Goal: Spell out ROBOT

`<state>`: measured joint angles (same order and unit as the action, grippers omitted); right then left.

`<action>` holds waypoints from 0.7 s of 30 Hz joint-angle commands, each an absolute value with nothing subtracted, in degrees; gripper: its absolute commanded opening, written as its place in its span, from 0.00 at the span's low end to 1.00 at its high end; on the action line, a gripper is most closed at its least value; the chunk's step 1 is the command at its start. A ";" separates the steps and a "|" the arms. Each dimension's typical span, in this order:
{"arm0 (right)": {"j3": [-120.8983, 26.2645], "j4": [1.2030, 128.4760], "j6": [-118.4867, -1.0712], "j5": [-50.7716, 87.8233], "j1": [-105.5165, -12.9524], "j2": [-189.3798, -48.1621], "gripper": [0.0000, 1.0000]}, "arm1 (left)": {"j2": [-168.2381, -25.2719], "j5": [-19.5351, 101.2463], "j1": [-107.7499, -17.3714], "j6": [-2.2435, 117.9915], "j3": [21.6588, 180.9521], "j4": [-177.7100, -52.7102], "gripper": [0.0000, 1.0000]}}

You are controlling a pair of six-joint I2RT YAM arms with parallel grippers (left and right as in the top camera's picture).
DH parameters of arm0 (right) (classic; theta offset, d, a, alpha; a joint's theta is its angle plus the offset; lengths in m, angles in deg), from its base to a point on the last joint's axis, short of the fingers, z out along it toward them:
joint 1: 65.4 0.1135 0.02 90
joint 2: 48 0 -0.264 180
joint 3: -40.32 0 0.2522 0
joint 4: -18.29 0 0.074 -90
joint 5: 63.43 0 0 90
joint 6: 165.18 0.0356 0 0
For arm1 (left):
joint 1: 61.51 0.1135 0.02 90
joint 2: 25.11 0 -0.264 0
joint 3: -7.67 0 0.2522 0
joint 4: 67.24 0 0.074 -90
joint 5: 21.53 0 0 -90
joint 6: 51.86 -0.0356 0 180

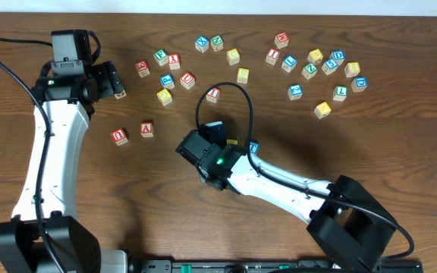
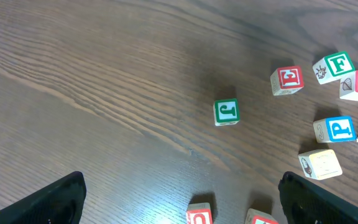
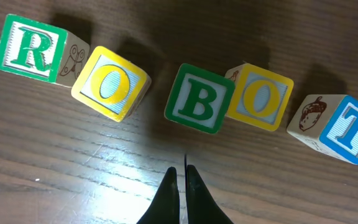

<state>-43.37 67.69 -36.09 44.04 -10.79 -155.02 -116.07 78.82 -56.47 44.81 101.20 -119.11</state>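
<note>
Right wrist view: five wooden cubes in a crooked row from 9 to 3 o'clock: green R cube (image 3: 31, 48), yellow first O cube (image 3: 111, 83), green B cube (image 3: 199, 98) touching yellow second O cube (image 3: 261, 96), blue T cube (image 3: 351, 129). At 6 o'clock of the B cube, the right gripper (image 3: 182, 177) is pressed together and empty; the left gripper (image 2: 182, 190) is spread wide.

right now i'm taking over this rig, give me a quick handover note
Left end effector: open, holding nothing, near a green J cube.
Right end effector: shut, holding nothing, tips just short of the B cube.
Cubes: R cube, first O cube, B cube, second O cube and T cube lie in one row, in that order, below the right wrist.
Done: the row reads ROBOT.
Left: the row is crooked, so perhaps straighten it; otherwise pull both arms back.
</note>
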 commanded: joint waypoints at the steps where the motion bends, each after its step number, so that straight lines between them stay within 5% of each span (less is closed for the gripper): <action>1: -43.04 67.54 -34.93 45.49 -10.70 -157.23 0.01 | -115.72 78.25 -56.60 45.51 102.22 -119.09 0.97; 21: -43.02 65.83 -34.97 44.37 -12.78 -159.22 0.01 | -115.72 78.01 -56.60 45.51 102.22 -119.09 0.97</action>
<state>-43.33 66.12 -35.71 44.15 -11.90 -157.82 -116.07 78.62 -56.47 44.81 101.20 -119.13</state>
